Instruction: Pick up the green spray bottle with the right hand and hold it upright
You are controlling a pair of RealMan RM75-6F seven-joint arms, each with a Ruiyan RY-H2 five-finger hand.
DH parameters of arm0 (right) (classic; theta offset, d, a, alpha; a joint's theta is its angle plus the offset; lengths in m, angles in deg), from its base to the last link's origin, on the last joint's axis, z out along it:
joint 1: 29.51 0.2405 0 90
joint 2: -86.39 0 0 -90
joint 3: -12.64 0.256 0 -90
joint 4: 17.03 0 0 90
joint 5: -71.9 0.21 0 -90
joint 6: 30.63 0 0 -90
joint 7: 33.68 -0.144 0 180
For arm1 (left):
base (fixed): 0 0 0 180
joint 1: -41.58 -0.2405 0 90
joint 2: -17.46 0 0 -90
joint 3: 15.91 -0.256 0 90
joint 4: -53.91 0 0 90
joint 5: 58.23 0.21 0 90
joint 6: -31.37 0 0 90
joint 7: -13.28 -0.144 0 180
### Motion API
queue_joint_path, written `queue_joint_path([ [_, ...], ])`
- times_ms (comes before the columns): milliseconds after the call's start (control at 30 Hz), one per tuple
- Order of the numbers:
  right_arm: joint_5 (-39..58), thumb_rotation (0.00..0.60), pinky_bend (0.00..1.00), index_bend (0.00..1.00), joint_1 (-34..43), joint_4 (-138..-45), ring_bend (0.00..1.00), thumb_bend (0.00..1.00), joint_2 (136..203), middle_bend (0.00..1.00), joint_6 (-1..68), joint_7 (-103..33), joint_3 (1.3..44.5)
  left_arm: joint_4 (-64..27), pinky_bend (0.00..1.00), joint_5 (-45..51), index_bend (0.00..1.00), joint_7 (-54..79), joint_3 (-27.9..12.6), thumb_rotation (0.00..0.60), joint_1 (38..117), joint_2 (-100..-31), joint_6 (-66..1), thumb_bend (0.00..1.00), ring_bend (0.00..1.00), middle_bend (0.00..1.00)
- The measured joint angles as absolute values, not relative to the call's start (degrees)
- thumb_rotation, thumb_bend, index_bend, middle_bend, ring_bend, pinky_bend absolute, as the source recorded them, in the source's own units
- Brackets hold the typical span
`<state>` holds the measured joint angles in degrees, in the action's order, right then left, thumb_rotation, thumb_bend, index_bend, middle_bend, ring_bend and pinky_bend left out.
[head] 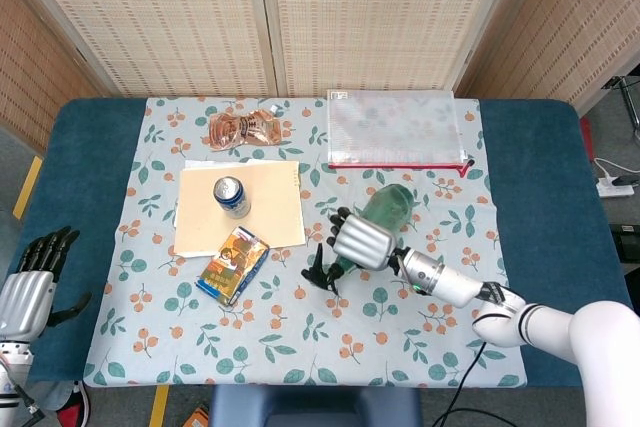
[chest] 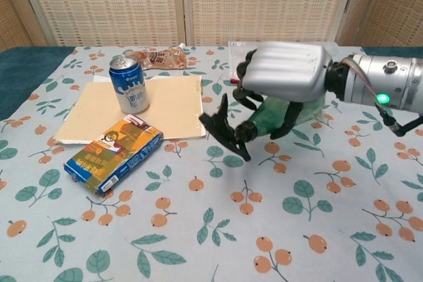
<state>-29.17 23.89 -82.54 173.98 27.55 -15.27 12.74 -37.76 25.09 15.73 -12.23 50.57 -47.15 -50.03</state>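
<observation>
My right hand (head: 360,241) (chest: 285,72) grips the green spray bottle (head: 387,206) (chest: 283,114) around its neck end and holds it off the tablecloth. The bottle lies nearly level, its black trigger nozzle (head: 318,270) (chest: 223,134) pointing left and its green body trailing to the right behind my fingers. My left hand (head: 30,285) hangs open off the table's left edge, seen only in the head view.
A blue drink can (chest: 129,84) stands on a tan folder (chest: 158,107). An orange-blue box (chest: 114,152) lies in front of it. A snack pouch (chest: 155,59) and a clear zip pouch (head: 395,129) lie at the back.
</observation>
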Motion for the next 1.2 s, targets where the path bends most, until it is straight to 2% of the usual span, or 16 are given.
queue_joint_path([
  [267, -22.9, 0.6, 0.38, 0.8, 20.2, -89.2, 0.36, 0.0, 172.3, 0.58, 37.0, -18.1, 19.8, -38.3, 0.0, 24.9, 0.0, 15.5, -12.3, 0.6, 50.7, -47.1, -49.5, 0.23, 0.0, 0.0],
  [733, -10.3, 0.6, 0.39, 0.83, 14.9, -98.2, 0.39, 0.02, 174.2, 0.6, 42.2, -19.5, 27.2, -38.4, 0.0, 24.9, 0.0, 16.0, -12.5, 0.6, 50.7, -47.0, -49.1, 0.23, 0.0, 0.0],
  [833, -4.3, 0.6, 0.38, 0.83, 13.6, -101.0, 0.39, 0.03, 175.4, 0.6, 42.9, -19.5, 29.4, -38.4, 0.0, 24.8, 0.0, 16.3, -12.5, 0.6, 50.6, -46.9, -49.1, 0.23, 0.0, 0.0],
  [1033, 9.6, 0.6, 0.28, 0.83, 10.9, -106.6, 0.39, 0.05, 177.8, 0.6, 45.0, -16.5, 33.6, -38.1, 0.0, 25.1, 0.0, 16.1, -12.7, 0.6, 50.6, -47.0, -49.0, 0.23, 0.0, 0.0],
  [1200, 11.3, 0.6, 0.27, 0.83, 9.9, -107.7, 0.39, 0.07, 179.3, 0.6, 47.2, -12.6, 34.4, -38.0, 0.0, 25.3, 0.0, 16.0, -12.6, 0.6, 50.7, -47.1, -49.2, 0.23, 0.0, 0.0],
])
